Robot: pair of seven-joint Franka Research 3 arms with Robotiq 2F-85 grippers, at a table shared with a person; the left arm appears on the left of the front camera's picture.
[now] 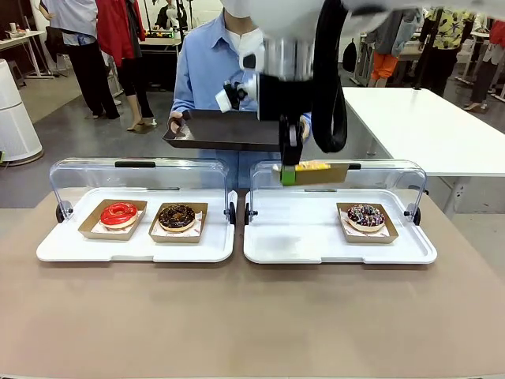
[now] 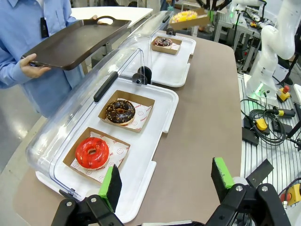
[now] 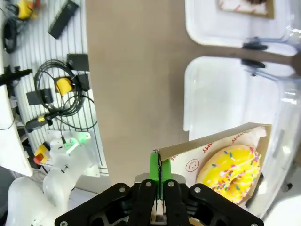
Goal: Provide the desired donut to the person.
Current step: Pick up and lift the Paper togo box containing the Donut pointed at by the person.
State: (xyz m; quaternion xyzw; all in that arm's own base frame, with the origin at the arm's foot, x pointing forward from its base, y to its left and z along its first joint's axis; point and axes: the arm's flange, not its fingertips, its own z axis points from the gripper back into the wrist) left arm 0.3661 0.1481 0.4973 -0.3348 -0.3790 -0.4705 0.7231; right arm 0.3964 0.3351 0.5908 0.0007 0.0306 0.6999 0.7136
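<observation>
Nearest the robot, the left gripper (image 2: 165,179) is hanging with jaws spread wide and nothing between them, beside the left white tray (image 2: 159,110), well apart from the donut. Farther out, the right gripper (image 1: 289,175) is clamping the edge of the card (image 1: 323,175) that carries the yellow donut (image 1: 312,166), holding it in the air over the right white tray (image 1: 300,229). The card is lying level, its long side running across the table and sticking out to the robot's right of the fingers. Beyond, the person (image 1: 201,71) is holding out a dark tray (image 1: 217,130), farther off and to the robot's left of the donut, so the right arm is likely needing to carry forward and leftward
</observation>
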